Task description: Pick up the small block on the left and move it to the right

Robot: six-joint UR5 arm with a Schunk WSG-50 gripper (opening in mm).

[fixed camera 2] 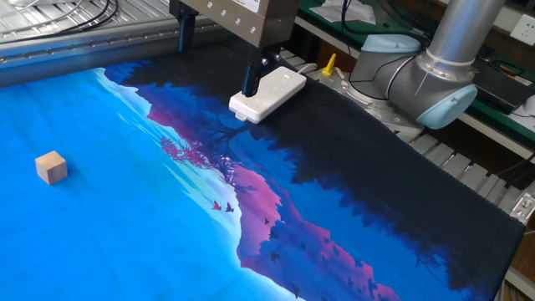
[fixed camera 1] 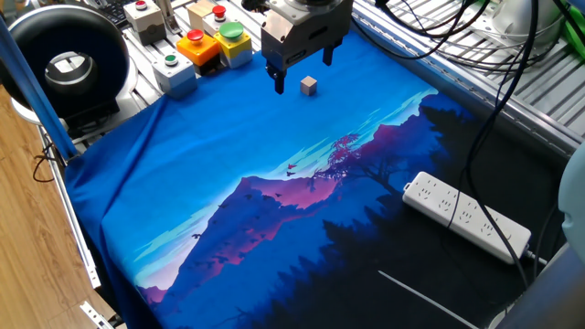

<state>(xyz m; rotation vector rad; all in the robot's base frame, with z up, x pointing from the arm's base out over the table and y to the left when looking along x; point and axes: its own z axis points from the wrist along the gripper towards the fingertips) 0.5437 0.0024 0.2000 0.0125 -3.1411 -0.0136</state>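
The small block [fixed camera 1: 309, 85], a tiny tan wooden cube, rests on the blue part of the printed cloth; in the other fixed view the small block [fixed camera 2: 51, 167] lies near the left edge. My gripper [fixed camera 1: 303, 71] hangs above the cloth, open, with nothing between its fingers [fixed camera 1: 279, 82]. From one fixed view the cube appears just below the gap between the fingers. In the other fixed view the gripper [fixed camera 2: 216, 60] is well apart from the cube, up and to its right, so it stands high over the table.
Button boxes [fixed camera 1: 199, 46] with red and green buttons stand at the cloth's far edge, next to a black round unit [fixed camera 1: 69, 64]. A white power strip [fixed camera 1: 466, 216] lies on the dark part of the cloth. Cables [fixed camera 1: 475, 37] run behind the arm [fixed camera 2: 443, 67].
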